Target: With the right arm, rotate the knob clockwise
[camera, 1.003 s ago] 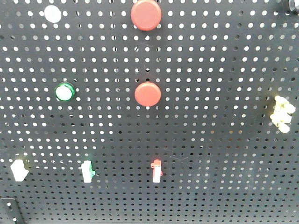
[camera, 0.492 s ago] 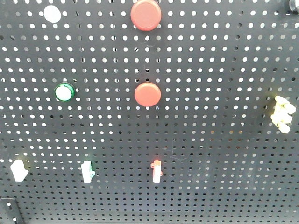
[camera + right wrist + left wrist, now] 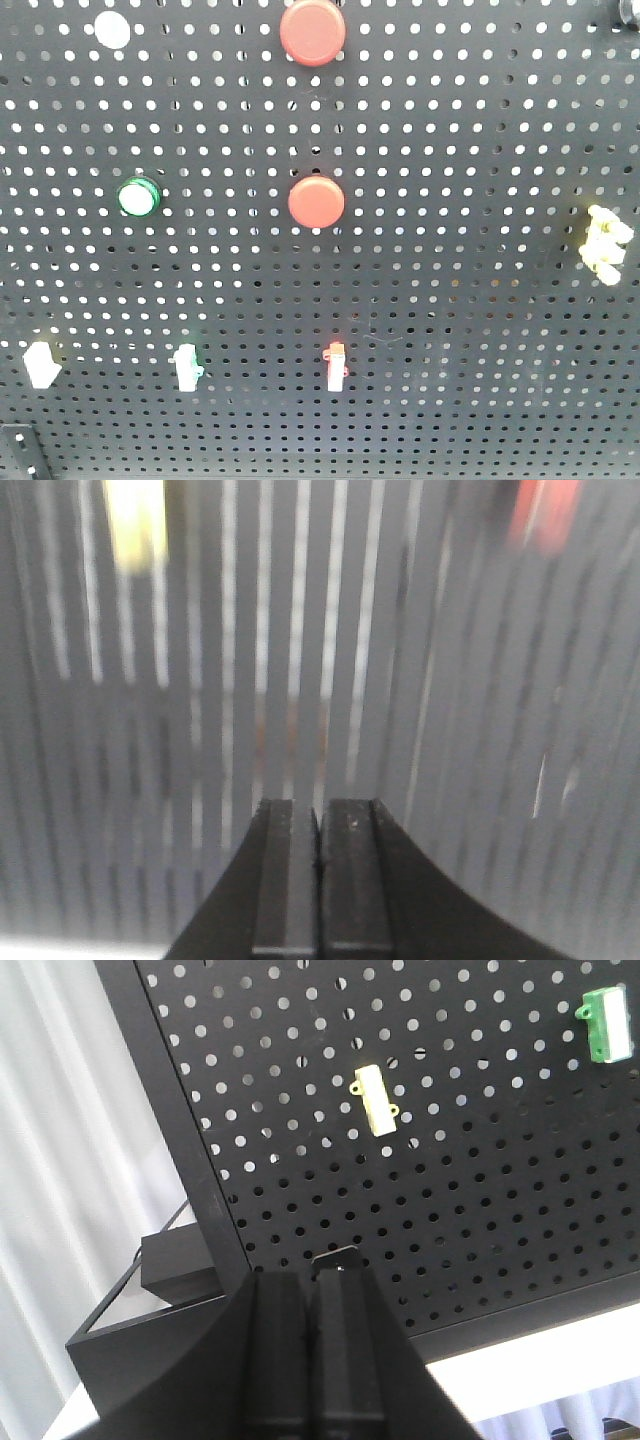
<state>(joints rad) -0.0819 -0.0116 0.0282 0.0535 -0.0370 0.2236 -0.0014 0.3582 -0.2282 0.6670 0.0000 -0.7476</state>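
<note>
Black pegboard [image 3: 470,130] fills the front view, and nothing on it has budged over the last second: every fixture sits exactly where it was, and neither arm has come into that view. So the knob hasn't been touched yet and the turn hasn't begun.

Going left to right on the board: a white rocker switch [image 3: 40,362] down low, a white round cap [image 3: 112,30] up top, a green button [image 3: 138,196], a green-edged switch [image 3: 186,366], two red buttons stacked one above the other [image 3: 312,32] and [image 3: 316,202], a red-edged switch [image 3: 336,364], then a pale yellow fitting [image 3: 604,243] near the right edge.

Honestly, I can't say for sure which one is the knob. My best guess is the dark rounded thing [image 3: 625,12] cut off at the top right corner, but only a sliver shows, so there's no pointer or grip to read.

The left gripper [image 3: 310,1360] has its fingers pressed together with nothing between them, hanging near the board's lower left corner below a cream switch [image 3: 374,1100].

The right gripper [image 3: 318,880] is also closed on nothing. Its camera shows only vertical streaks of blurred holes, with a yellow smear [image 3: 135,520] and a red smear [image 3: 545,515], which looks like that arm is travelling fast along the board. I reckon it's on the approach, and it'll need to spread its fingers before it can grab anything.
</note>
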